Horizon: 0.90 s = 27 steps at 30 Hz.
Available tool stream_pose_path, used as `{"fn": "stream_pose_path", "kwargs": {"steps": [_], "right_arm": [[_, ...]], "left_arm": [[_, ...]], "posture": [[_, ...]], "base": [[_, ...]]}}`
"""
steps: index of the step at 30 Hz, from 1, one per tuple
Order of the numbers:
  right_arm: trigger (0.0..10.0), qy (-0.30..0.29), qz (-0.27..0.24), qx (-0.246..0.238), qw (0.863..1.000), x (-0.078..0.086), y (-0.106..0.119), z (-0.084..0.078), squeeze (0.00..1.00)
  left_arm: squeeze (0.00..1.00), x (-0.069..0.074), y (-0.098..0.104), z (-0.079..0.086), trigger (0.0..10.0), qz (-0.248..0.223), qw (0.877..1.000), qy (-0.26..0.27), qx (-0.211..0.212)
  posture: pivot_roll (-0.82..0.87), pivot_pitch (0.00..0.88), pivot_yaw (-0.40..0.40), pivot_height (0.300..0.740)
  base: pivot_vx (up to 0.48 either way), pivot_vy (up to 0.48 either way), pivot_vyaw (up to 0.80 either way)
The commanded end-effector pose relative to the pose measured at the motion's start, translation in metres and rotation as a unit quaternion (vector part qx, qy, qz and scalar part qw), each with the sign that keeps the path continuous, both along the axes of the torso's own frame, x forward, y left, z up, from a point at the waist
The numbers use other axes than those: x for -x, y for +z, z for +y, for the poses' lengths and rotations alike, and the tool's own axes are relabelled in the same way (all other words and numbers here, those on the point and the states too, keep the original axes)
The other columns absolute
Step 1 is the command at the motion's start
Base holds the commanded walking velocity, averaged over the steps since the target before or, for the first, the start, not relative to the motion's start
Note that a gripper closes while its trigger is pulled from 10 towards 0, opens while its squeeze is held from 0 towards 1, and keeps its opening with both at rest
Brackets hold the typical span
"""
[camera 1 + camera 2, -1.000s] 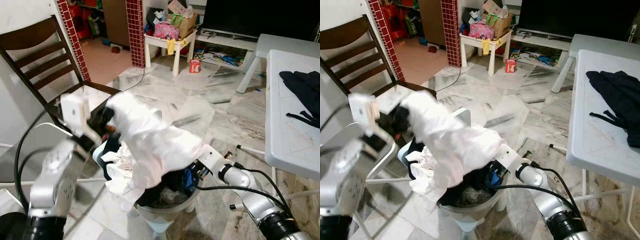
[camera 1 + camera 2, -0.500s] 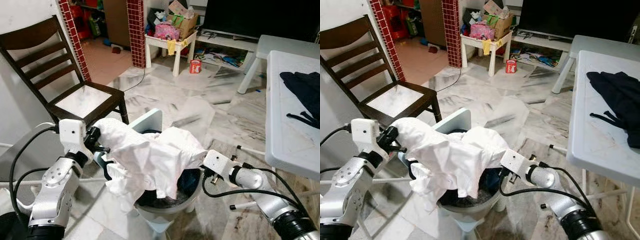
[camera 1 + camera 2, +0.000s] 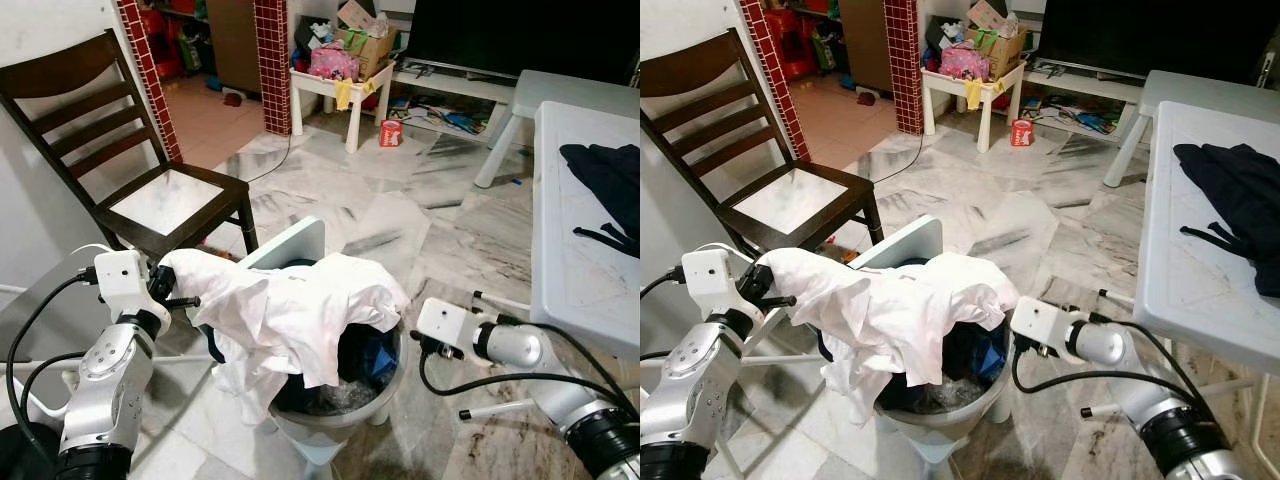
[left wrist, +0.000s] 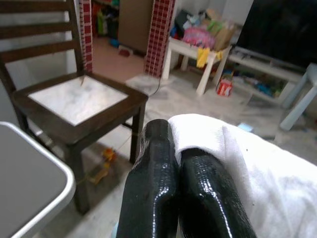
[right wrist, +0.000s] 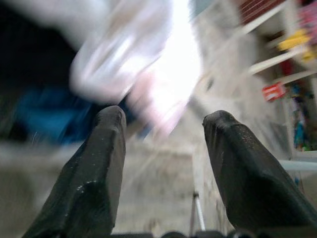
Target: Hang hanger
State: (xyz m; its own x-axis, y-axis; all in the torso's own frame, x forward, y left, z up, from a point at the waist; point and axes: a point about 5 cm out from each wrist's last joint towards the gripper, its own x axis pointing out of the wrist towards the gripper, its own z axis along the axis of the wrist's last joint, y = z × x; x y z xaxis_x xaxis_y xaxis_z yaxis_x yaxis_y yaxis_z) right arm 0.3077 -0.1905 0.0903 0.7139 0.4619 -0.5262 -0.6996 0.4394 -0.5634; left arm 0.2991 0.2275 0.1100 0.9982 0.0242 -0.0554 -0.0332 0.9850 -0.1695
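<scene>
A white garment [image 3: 290, 310] lies draped over a round laundry basket [image 3: 345, 425] that holds dark and blue clothes. My left gripper [image 4: 179, 163] is shut on one end of the garment, at the basket's left side, and keeps that end lifted a little. The left fingers [image 3: 170, 288] show black against the cloth. My right gripper [image 5: 163, 148] is open with nothing between its fingers. It sits to the right of the basket, apart from the garment's edge, and its wrist block [image 3: 443, 324] is close to the basket rim.
A dark wooden chair [image 3: 150, 200] stands behind the basket on the left. A grey table corner [image 4: 29, 168] is beside my left arm. A white table [image 3: 580, 260] with a black garment [image 3: 610, 180] is on the right. A cluttered small table [image 3: 340, 85] is beyond.
The white garment has come down from a raised bundle onto the basket. My left gripper has moved down and left with it. My right gripper has barely moved and is now clear of the cloth.
</scene>
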Motion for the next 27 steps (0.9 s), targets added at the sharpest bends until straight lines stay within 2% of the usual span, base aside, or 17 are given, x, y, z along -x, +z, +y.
{"fn": "stream_pose_path", "kwargs": {"steps": [1,2,4,6,9,13,14,15,18,20,21,22,23,24,25,26,27], "right_arm": [[10.0,0.012,-0.032,-0.076,0.997,-0.007,0.022,0.018,1.0],[10.0,0.015,-0.035,-0.097,0.995,-0.006,0.026,0.022,1.0],[10.0,0.028,-0.037,-0.179,0.983,-0.003,0.036,0.042,1.0],[10.0,0.037,-0.033,-0.212,0.976,0.0,0.04,0.051,1.0],[10.0,0.035,-0.021,-0.279,0.959,0.003,0.044,0.068,1.0],[10.0,0.03,-0.012,-0.337,0.941,0.007,0.048,0.086,1.0],[10.0,0.03,-0.012,-0.337,0.941,0.007,0.048,0.086,1.0],[10.0,0.027,-0.004,-0.358,0.933,0.009,0.05,0.093,1.0],[10.0,0.031,0.016,-0.378,0.925,0.016,0.051,0.102,1.0],[10.0,0.038,0.03,-0.385,0.922,0.022,0.049,0.108,1.0],[10.0,0.03,0.03,-0.37,0.928,0.024,0.043,0.111,0.93],[10.0,0.025,0.03,-0.366,0.93,0.025,0.04,0.112,0.72],[10.0,0.021,0.031,-0.364,0.93,0.025,0.038,0.114,0.34],[10.0,0.012,0.037,-0.368,0.929,0.027,0.035,0.118,0.07],[10.0,0.012,0.037,-0.368,0.929,0.027,0.035,0.118,0.07],[10.0,0.005,0.041,-0.367,0.929,0.028,0.032,0.124,0.0],[10.0,0.005,0.041,-0.367,0.929,0.028,0.032,0.124,0.0]], "left_arm": [[0.0,-0.005,0.009,0.0,0.0,-0.021,1.0,0.008,0.007],[0.0,-0.006,0.01,-0.001,0.0,-0.023,1.0,0.007,0.007],[0.0,-0.013,0.021,-0.008,0.0,-0.048,0.998,0.002,0.033],[0.0,-0.018,0.029,-0.014,0.0,-0.065,0.997,-0.002,0.047],[0.0,-0.035,0.058,-0.038,0.0,-0.108,0.991,-0.04,0.074],[0.0,-0.054,0.084,-0.066,0.0,-0.136,0.984,-0.081,0.084],[0.0,-0.054,0.084,-0.066,0.0,-0.136,0.984,-0.081,0.084],[0.0,-0.06,0.092,-0.078,0.0,-0.142,0.981,-0.098,0.088],[0.0,-0.065,0.095,-0.09,0.0,-0.141,0.979,-0.112,0.098],[0.0,-0.066,0.097,-0.096,0.0,-0.135,0.976,-0.116,0.123],[0.0,-0.067,0.099,-0.102,0.0,-0.128,0.974,-0.116,0.149],[0.0,-0.068,0.1,-0.104,0.0,-0.124,0.972,-0.118,0.163],[0.0,-0.068,0.101,-0.107,0.0,-0.121,0.969,-0.12,0.176],[0.0,-0.068,0.104,-0.111,0.0,-0.123,0.968,-0.127,0.178],[0.0,-0.068,0.104,-0.111,0.0,-0.123,0.968,-0.127,0.178],[0.0,-0.068,0.107,-0.117,0.4,-0.122,0.966,-0.139,0.181],[0.0,-0.068,0.107,-0.117,0.4,-0.122,0.966,-0.139,0.181]], "posture": [[-0.06,0.0,-0.001,0.74],[-0.06,0.0,-0.001,0.74],[-0.06,0.0,0.0,0.74],[-0.06,0.0,0.0,0.74],[-0.06,0.0,0.0,0.74],[-0.05,0.0,0.009,0.74],[-0.05,0.0,0.009,0.74],[-0.05,0.0,0.017,0.74],[-0.06,0.0,0.026,0.74],[-0.07,0.0,0.038,0.74],[-0.07,0.0,0.038,0.74],[-0.06,0.0,0.04,0.74],[-0.06,0.0,0.041,0.74],[-0.06,0.0,0.042,0.74],[-0.06,0.0,0.042,0.74],[-0.06,0.0,0.042,0.74],[-0.06,0.0,0.042,0.74]], "base": [[0.0,0.0,0.0],[0.0,0.0,0.0],[0.0,0.0,0.0],[0.0,0.0,0.0],[0.0,0.0,0.0],[0.0,0.0,0.0],[0.0,0.0,0.0],[0.0,0.0,0.0],[0.0,0.0,0.0],[0.0,0.0,0.0],[0.0,0.0,0.0],[0.0,0.0,0.0],[0.0,0.0,0.0],[0.0,0.0,0.0],[0.0,0.0,0.0],[0.0,0.0,0.0],[0.0,0.0,0.0]]}}
